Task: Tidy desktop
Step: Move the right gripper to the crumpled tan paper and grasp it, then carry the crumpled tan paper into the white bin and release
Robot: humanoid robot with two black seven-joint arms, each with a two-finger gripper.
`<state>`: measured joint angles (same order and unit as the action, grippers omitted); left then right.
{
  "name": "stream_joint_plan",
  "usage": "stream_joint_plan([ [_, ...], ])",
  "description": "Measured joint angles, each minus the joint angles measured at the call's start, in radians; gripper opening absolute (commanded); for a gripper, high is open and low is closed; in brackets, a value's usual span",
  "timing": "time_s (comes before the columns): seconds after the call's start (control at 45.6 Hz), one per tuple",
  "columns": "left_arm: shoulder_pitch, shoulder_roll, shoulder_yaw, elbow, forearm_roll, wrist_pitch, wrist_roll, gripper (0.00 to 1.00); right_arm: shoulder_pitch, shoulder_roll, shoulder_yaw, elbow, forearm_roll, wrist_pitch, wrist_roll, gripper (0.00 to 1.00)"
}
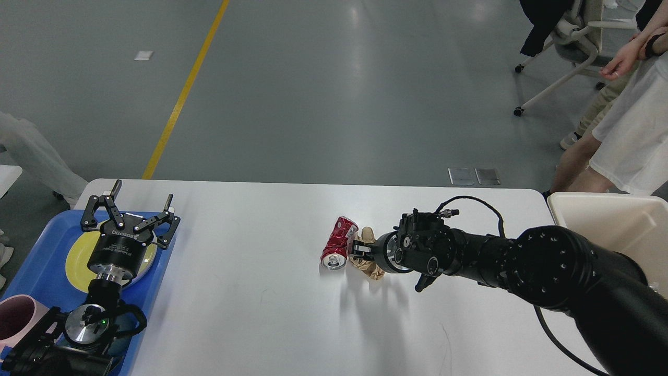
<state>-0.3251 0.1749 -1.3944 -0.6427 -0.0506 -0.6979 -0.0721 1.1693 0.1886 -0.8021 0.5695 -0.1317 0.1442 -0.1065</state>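
Grey concrete floor (313, 94) filled the top half of our head view, with a yellow line (185, 91) painted across it at a slant. Up in the far right corner stood a white office chair (569, 47) on casters, plus a person in a white skirt (634, 141) right by the table edge.

Our left gripper (140, 201) hung over the blue tray (39, 261) at the left end, fingers spread wide apart and nothing between them. Under it on the tray sat a yellow plate (78, 256), and a pink mug (18, 321) was at the near corner of the tray.

Our right gripper (361, 249) was reaching in from the right toward the middle of the table. It was right at a crumpled brown paper wad (368, 263), which poked out above and below the fingers. We saw that end pretty much end-on and dark, so honestly we couldn't tell whether it was clamped on the paper or just touching it. Just beside the paper, on its left, lay a crushed red can (339, 243) on its side, open top facing us; whether the two touched wasn't clear.

As for the desktop (250, 313), it was the big white top with rounded corners stretched under both arms, mostly bare apart from the can and paper mid-table. A cream bin (600, 219) sat at its right end, behind our right arm, well apart from the can.
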Motion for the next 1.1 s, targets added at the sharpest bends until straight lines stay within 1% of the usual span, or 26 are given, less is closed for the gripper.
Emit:
stream_joint_plan([
  [0.219, 0.0, 0.0, 0.0, 0.0, 0.0, 0.0, 0.0, 0.96, 0.01, -0.005, 0.007, 0.024, 0.009, -0.004, -0.013, 0.0],
  [0.395, 0.0, 0.0, 0.0, 0.0, 0.0, 0.0, 0.0, 0.97, 0.041, -0.042, 0.013, 0.085, 0.013, -0.005, -0.024, 0.0],
  [0.505, 0.0, 0.0, 0.0, 0.0, 0.0, 0.0, 0.0, 0.97, 0.08, -0.081, 0.013, 0.15, 0.015, -0.005, -0.034, 0.0],
  [0.636, 0.0, 0.0, 0.0, 0.0, 0.0, 0.0, 0.0, 0.97, 0.159, -0.133, -0.002, 0.267, 0.016, -0.005, -0.041, 0.0],
  [0.724, 0.0, 0.0, 0.001, 0.0, 0.0, 0.0, 0.0, 0.97, 0.213, -0.162, -0.017, 0.336, 0.017, 0.003, -0.059, 0.0],
  [0.855, 0.0, 0.0, 0.001, 0.0, 0.0, 0.0, 0.0, 0.96, 0.338, -0.215, -0.088, 0.481, 0.025, 0.025, -0.073, 0.0],
  [0.921, 0.0, 0.0, 0.001, 0.0, 0.0, 0.0, 0.0, 0.97, 0.455, -0.241, -0.178, 0.599, 0.061, 0.044, -0.074, 0.0],
  [0.965, 0.0, 0.0, 0.001, 0.0, 0.0, 0.0, 0.0, 0.97, 0.512, -0.25, -0.221, 0.648, 0.085, 0.056, -0.073, 0.0],
  [1.031, 0.0, 0.0, 0.001, 0.0, 0.0, 0.0, 0.0, 0.97, 0.612, -0.272, -0.287, 0.723, 0.123, 0.102, -0.072, 0.0],
  [1.097, 0.0, 0.0, 0.001, 0.0, 0.0, 0.0, 0.0, 0.96, 0.717, -0.301, -0.337, 0.784, 0.145, 0.174, -0.072, 0.0],
])
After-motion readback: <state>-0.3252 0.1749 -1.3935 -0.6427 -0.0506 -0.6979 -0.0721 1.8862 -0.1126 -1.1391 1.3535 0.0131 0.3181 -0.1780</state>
